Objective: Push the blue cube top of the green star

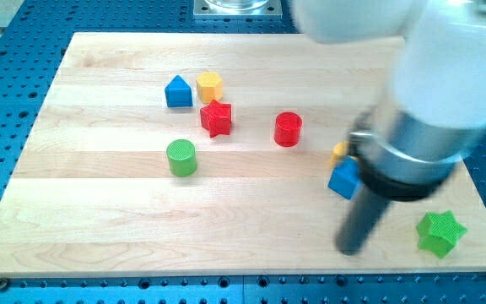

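A pale wooden board [99, 219] lies on a blue perforated table. The large blurred arm fills the right side, hiding part of the board. My tip [350, 248], a bare rod with no fingers to open or close, rests just below the blue cube [343, 179], which is partly covered by the arm. A yellow block [339, 152], mostly hidden, is perhaps touching the cube. The green star [440, 232] sits near the right, nearer edge.

Further left are a red cylinder [288, 129], red star [216, 117], yellow hexagonal block [209, 86], blue house-shaped block [178, 92] and green cylinder [181, 158].

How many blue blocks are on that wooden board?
2. A blue house-shaped block sits upper left beside the yellow hexagonal block; a blue cube sits at the right, against the arm. The arm may hide others.
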Robot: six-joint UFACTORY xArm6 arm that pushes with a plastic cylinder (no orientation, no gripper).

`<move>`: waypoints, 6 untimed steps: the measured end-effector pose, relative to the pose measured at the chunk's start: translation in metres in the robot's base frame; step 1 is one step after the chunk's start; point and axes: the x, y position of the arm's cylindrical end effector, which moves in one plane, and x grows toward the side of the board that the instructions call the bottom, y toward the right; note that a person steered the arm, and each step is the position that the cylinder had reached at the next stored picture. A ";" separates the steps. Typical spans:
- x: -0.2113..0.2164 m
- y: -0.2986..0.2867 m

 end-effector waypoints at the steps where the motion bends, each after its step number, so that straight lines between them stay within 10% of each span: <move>1: -0.060 -0.017; 6: -0.066 0.076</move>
